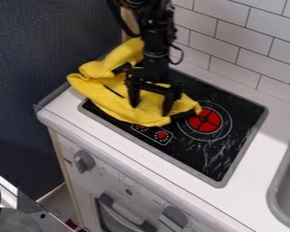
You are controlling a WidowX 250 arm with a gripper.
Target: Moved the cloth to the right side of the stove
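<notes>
1. With twelve o'clock taken as the view's top and the stove's middle as the centre, the yellow cloth is found in a loose heap toward ten o'clock. The black top of the stove is partly covered by it, and the table is overlapped near its ten o'clock corner.

2. The jaws are spread apart, pointed down over the cloth, with yellow fabric seen between them. This placing is probably meant for a fold to be gathered once they are closed. No firm pinch can be made out.

3. The black arm is set in from twelve o'clock, probably so that the heap can be reached from above. The stove's four o'clock end, on the side of the sink, is likely the goal; the cloth has yet to be brought there.

4. The red burner is touched or overhung by the cloth's four o'clock tip. If the cloth were only dragged, bunching over it could be expected; a slight lift seems safer.

5. The stove's ten o'clock part is hidden by cloth and arm. Whether the fabric is pressed by the jaws' ends cannot be told. Its layers are hard to separate by eye, and the sink is cut off by the view's edge.
</notes>
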